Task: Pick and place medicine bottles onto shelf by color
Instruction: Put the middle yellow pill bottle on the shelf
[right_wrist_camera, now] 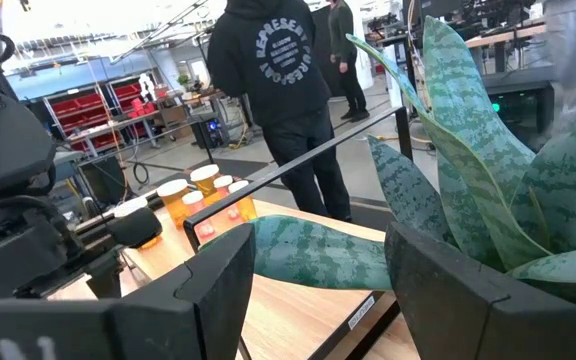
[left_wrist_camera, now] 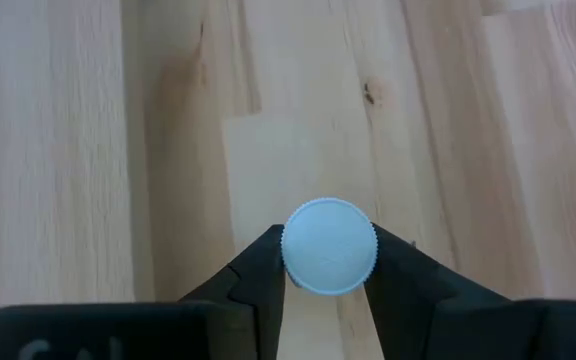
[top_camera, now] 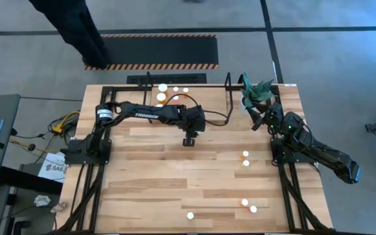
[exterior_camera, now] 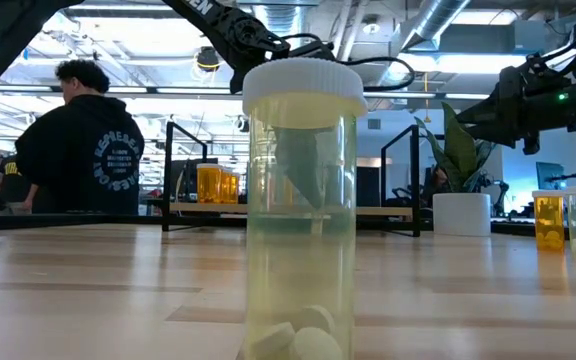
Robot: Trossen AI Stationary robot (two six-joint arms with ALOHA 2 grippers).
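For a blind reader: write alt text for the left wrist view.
The left claw is shut on a bottle, gripping its round white cap, seen from straight above. Beneath it lies the bare light wood table, with plank seams and one small knot.

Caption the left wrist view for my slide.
Left hand shut on a white-capped bottle above the wood table.

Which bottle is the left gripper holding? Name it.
The white-capped bottle pinched between the left gripper fingers, held above the table's middle. The other bottles stand on the shelf or loose on the table, untouched.
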